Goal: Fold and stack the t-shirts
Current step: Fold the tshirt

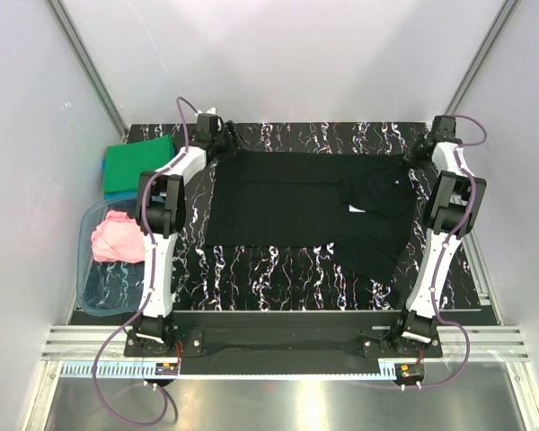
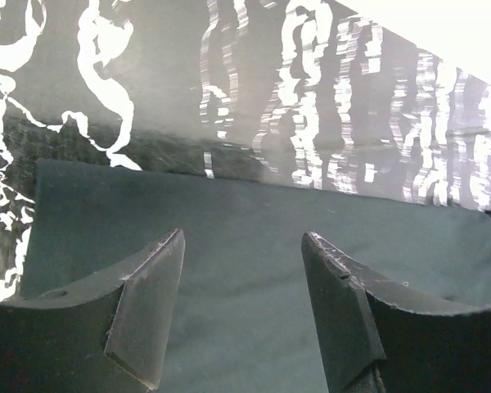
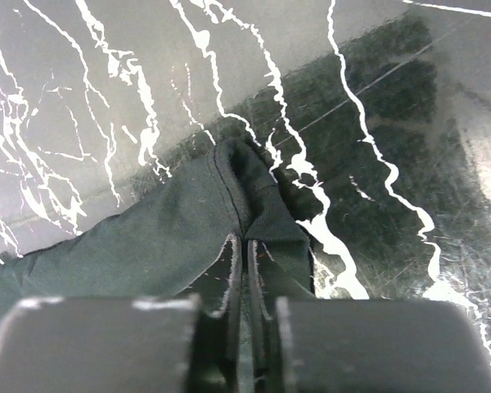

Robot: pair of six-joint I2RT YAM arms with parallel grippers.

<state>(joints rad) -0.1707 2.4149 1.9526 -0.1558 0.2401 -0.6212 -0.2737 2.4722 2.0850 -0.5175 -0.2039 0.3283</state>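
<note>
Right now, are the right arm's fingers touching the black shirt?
Touching. The right wrist view shows the right fingers shut, with a fold of the black t-shirt pinched between them.

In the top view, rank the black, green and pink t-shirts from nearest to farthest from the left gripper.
1. The black t-shirt, right below the left gripper.
2. The green t-shirt, at the far left.
3. The pink t-shirt, in the tub, near left.

Black-and-white arms [image 1: 157,242], purple cables [image 1: 186,135], black fingers [image 2: 147,311].
</note>
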